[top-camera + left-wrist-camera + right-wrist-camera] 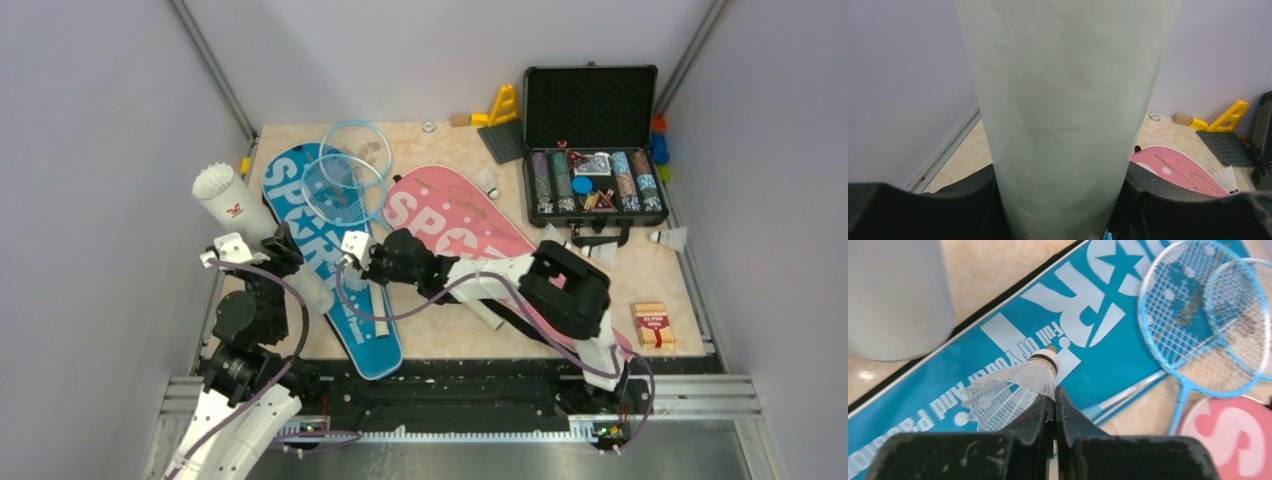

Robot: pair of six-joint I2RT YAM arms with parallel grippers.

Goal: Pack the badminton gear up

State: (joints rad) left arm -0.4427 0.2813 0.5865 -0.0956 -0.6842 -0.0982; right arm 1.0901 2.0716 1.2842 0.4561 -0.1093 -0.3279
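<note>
My left gripper is shut on the white tube, holding it tilted with its open mouth up and to the left. In the left wrist view the tube fills the space between both fingers. The skirt edge of a white shuttlecock is pinched by my shut right gripper, just above the blue SPORT cover. From above, the right gripper sits over that blue cover. Two light-blue rackets lie across the covers. The pink cover lies to the right.
An open black case of poker chips stands at the back right, with a yellow toy and a grey plate beside it. Loose shuttlecocks lie beside the pink cover and at the right edge. A small card box sits near right.
</note>
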